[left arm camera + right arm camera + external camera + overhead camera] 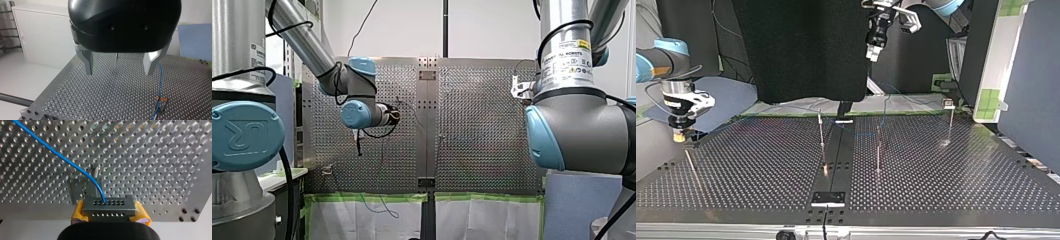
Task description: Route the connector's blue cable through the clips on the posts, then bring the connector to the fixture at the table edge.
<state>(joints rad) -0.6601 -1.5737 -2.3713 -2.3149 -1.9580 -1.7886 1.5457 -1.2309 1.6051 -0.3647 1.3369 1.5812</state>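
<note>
Two grippers reported. Right gripper (109,214): clenched on the connector (109,206), with yellow pads (77,214) bearing on its two short ends. The connector's long axis runs across the gripper, from pad to pad, roughly parallel to the table (162,157) edge below it. The cable (57,153) leaves the connector's holed face and runs off toward 10 o'clock from it, over the table.

Governing relation: the fixture (82,186) lies directly ahead of the connector, close by, and is offset slightly toward 11 o'clock. Whether connector and fixture touch cannot be told from the right wrist view; they appear apart.

In the top view the right gripper hangs at the table's 9 o'clock edge, low over the surface. The left gripper (872,54) sits at 12 o'clock, high above the table and well apart from the fixture. The right arm is plainly the nearer one.

Left gripper: released, metal fingers (88,61) spread with nothing between them. Ahead of it and toward 4 o'clock, the cable passes a clip (160,102). Routing at the other posts (821,131) is too fine to confirm.

Judgement: final step in hand. The coming move calls for a short advance with a small correction toward 11 o'clock, keeping the long axis square to the fixture. Risk: cable tension pulling the connector askew.
</note>
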